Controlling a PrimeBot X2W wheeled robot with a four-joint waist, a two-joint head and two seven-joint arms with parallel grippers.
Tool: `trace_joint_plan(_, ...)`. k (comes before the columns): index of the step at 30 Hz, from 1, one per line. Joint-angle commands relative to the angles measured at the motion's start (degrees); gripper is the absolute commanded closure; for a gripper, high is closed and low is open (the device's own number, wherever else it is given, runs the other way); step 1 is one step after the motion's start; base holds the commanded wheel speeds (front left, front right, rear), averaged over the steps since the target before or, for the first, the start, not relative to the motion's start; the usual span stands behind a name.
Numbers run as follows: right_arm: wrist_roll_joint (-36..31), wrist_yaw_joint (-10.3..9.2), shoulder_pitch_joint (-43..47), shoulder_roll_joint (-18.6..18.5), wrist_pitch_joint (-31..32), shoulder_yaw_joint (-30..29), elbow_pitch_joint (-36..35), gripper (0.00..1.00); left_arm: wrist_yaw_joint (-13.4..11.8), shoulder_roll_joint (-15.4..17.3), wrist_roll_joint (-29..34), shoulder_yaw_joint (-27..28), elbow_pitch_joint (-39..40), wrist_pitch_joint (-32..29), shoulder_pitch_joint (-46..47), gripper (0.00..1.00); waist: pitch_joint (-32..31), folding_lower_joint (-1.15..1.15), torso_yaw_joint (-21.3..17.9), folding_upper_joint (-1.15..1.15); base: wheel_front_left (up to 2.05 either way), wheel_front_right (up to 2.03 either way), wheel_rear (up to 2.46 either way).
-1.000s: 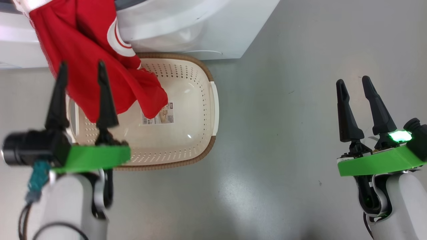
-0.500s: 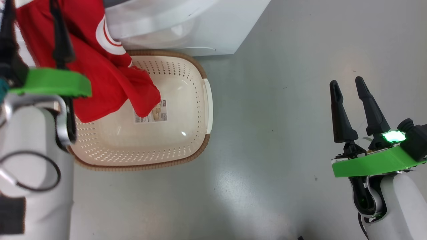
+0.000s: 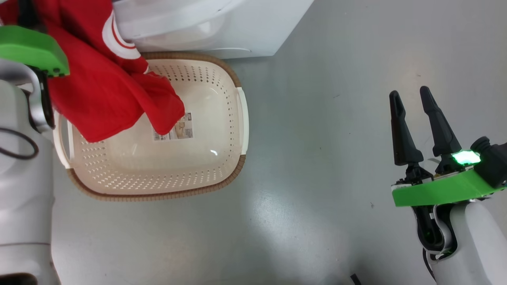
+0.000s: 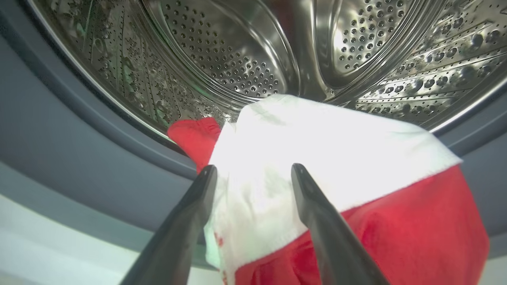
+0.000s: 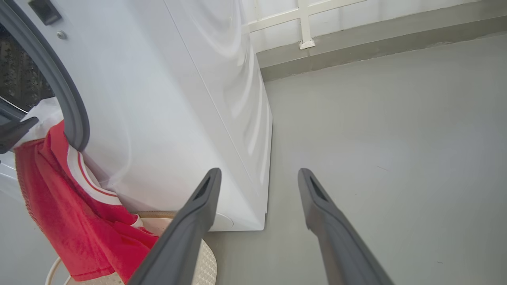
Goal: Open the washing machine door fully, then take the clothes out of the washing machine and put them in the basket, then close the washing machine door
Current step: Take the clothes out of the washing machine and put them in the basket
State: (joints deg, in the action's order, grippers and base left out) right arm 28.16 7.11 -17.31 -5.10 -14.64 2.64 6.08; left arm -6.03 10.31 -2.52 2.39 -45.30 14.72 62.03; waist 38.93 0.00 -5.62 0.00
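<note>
While the right gripper [image 3: 408,93] hangs nearest the robot over the bare grey floor [image 3: 317,178], its two long dark fingers spread with nothing between them, the work lies farther forward. Ahead and to the left stands the small cream-white perforated plastic basket [image 3: 237,168] with its brown woven-look rim, its far edge tucked at the foot of the big white boxy washing machine [image 3: 245,27]. Into it hangs the bright red soft garment with white panels [image 3: 95,103]. Its lower end dangles inside the basket beside the sticker [image 3: 173,126] on the bottom, and its upper end lies draped over the grey rubber ring [image 4: 59,142] at the machine's mouth. There the left gripper [image 4: 253,169] points at a white panel, fingers apart, one at either side of it. They pinch nothing, and whether they touch the cloth cannot be told. Beyond the panel curves the steel perforated drum [image 4: 237,59].

The garment looks light and wholly limp, so it will fold and sag wherever it is not held. A single thin layer would likely slip from such narrow fingers. The best hold is probably a thick gathered fold of the white panel at the ring's lip. Since much of the cloth hangs outside, a short lift clear of the rubber should let the rest follow down into the basket.
</note>
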Motion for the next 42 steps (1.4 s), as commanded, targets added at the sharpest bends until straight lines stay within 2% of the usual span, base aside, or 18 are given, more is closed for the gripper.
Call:
trace_joint_plan(1,0.01,0.37,-0.01,0.05,-0.36,1.28,-1.33,0.0,0.07,3.22,-0.13,1.04,-0.57,0.28,0.75,0.0,0.21,0.0,-0.2,0.0,0.0,0.0,0.0)
trace_joint_plan(6,0.06,0.37,-0.17,0.17,-0.36,1.08,-1.3,0.0,0.73,3.72,-0.6,0.8,-4.52,0.28,3.1,0.0,0.53,0.0,-0.45,0.0,0.0,0.0,0.0)
trace_joint_plan(7,0.05,0.37,-0.21,0.19,-0.36,1.03,-1.31,0.0,0.88,3.73,-0.65,0.67,-5.02,0.28,3.39,0.15,0.57,0.0,-0.46,0.0,0.0,0.0,0.0)
trace_joint_plan(8,0.03,0.37,-0.24,0.21,-0.36,0.99,-1.32,0.0,1.04,3.72,-0.65,0.51,-5.42,0.28,3.63,0.43,0.6,0.0,-0.47,0.0,0.0,0.0,0.0)
trace_joint_plan(10,0.01,0.37,-0.29,0.23,-0.36,0.91,-1.37,0.0,1.31,3.61,-0.67,0.18,-5.96,0.28,3.92,0.89,0.6,0.0,-0.46,0.0,0.0,0.0,0.0)
trace_joint_plan(11,0.01,0.37,-0.31,0.24,-0.36,0.87,-1.4,0.0,1.35,3.55,-0.69,0.08,-6.12,0.28,3.96,1.0,0.59,0.0,-0.45,0.0,0.0,0.0,0.0)
trace_joint_plan(16,-0.01,0.37,-0.39,0.23,-0.36,0.82,-1.43,0.0,1.95,3.19,-0.95,-0.38,-5.33,0.28,3.43,1.0,0.4,0.0,-0.37,0.0,0.0,0.0,0.0)
trace_joint_plan(23,-0.09,0.37,-0.02,0.13,-0.36,0.65,-1.41,0.0,2.76,1.64,-2.01,-0.06,2.51,0.28,-0.53,1.0,-0.14,0.0,0.03,0.0,0.0,0.0,0.0)
trace_joint_plan(29,-0.13,0.37,0.22,0.14,-0.36,0.64,-1.35,0.0,2.92,-0.53,-2.77,0.76,11.55,0.28,-7.08,1.0,-0.82,0.0,0.23,0.0,0.0,0.0,0.0)
trace_joint_plan(30,-0.14,0.37,0.37,0.14,-0.36,0.62,-1.36,0.0,3.09,-1.6,-3.32,1.4,15.01,0.28,-10.17,1.0,-1.08,0.0,0.33,0.0,0.0,0.0,0.0)
trace_joint_plan(42,-0.35,0.37,0.98,-0.09,-0.36,0.76,-1.53,0.0,3.33,-6.69,-4.18,1.08,27.64,0.28,-27.64,1.0,-1.74,0.0,1.11,0.0,0.0,0.0,0.0)
